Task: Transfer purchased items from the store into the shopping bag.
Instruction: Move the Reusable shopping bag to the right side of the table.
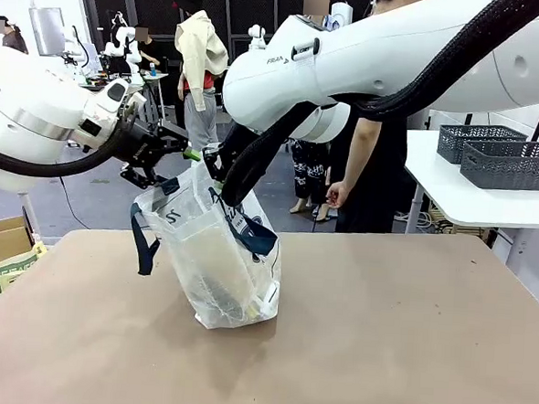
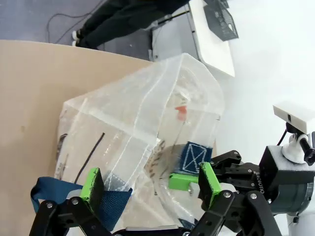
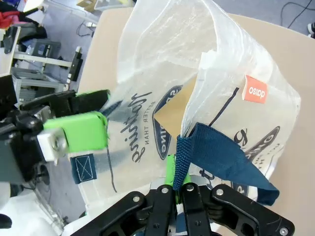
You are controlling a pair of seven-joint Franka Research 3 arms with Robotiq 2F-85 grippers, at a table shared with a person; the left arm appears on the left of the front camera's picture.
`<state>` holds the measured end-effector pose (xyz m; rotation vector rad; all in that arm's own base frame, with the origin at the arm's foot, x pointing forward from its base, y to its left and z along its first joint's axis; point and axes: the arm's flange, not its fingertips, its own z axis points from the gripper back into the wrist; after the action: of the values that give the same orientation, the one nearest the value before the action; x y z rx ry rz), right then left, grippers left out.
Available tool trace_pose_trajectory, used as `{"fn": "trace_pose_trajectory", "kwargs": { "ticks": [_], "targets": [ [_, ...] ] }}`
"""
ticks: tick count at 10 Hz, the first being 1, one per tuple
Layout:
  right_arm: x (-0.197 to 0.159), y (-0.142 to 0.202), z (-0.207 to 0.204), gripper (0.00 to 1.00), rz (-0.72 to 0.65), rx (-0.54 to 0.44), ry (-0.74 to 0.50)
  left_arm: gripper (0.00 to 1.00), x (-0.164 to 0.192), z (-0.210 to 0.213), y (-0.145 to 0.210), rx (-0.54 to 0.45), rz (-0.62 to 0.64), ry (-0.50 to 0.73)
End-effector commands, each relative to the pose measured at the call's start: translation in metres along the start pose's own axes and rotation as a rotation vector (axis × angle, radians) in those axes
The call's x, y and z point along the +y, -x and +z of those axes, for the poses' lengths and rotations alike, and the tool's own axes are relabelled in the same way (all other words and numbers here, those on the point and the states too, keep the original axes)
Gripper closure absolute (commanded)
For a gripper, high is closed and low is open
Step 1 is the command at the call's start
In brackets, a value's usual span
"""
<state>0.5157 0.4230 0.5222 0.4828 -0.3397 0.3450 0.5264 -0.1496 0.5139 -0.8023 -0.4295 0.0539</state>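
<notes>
Your shopping bag stands upright on the brown desk, left of the middle, with its mouth up between the two arms. Your right gripper has its jaws pinched tight on the bag's rim, right where a navy strap handle is stitched on. Your left gripper sits at the other side of the mouth with its jaws spread wide, one green pad on each side of a fold of the translucent plastic. You cannot tell whether those pads touch the plastic. The second navy handle hangs loose down the bag's left side in the front view. An orange label shows on the bag wall near the rim. Beyond the desk a person stands with one hand low, and two dark grey lattice baskets sit on a white desk at the far right.
</notes>
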Motion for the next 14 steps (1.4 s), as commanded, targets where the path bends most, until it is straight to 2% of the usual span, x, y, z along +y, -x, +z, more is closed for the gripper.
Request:
{"fn": "trace_pose_trajectory", "kwargs": {
  "ticks": [1, 3, 6, 7, 8, 10, 12, 14],
  "targets": [
    [0.001, -0.005, 0.000, 1.00, 0.021, -0.018, 0.003, 0.00, 0.006, -0.011, -0.004, 0.051, -0.004, 0.011],
    [0.001, -0.005, 0.001, 1.00, 0.027, -0.018, 0.002, 0.00, 0.019, -0.002, 0.004, 0.088, -0.026, -0.075],
    [0.003, -0.003, 0.003, 1.00, 0.034, -0.013, 0.001, 0.00, 0.027, 0.024, 0.013, 0.069, -0.206, -0.199],
    [0.003, -0.003, 0.003, 1.00, 0.037, -0.014, 0.005, 0.00, 0.026, 0.028, 0.015, 0.072, -0.257, -0.226],
    [0.005, -0.002, 0.004, 1.00, 0.035, -0.015, 0.007, 0.00, 0.022, 0.028, 0.017, 0.066, -0.279, -0.186],
    [0.004, -0.002, 0.002, 1.00, 0.038, -0.010, 0.009, 0.00, 0.016, 0.020, 0.017, 0.094, -0.275, -0.117],
    [0.004, -0.002, 0.000, 1.00, 0.044, 0.001, 0.010, 0.00, 0.016, 0.006, 0.019, 0.129, -0.216, -0.100],
    [0.005, -0.001, 0.001, 1.00, 0.052, 0.003, 0.009, 0.00, 0.021, 0.001, 0.020, 0.086, -0.141, -0.089]
  ]
}}
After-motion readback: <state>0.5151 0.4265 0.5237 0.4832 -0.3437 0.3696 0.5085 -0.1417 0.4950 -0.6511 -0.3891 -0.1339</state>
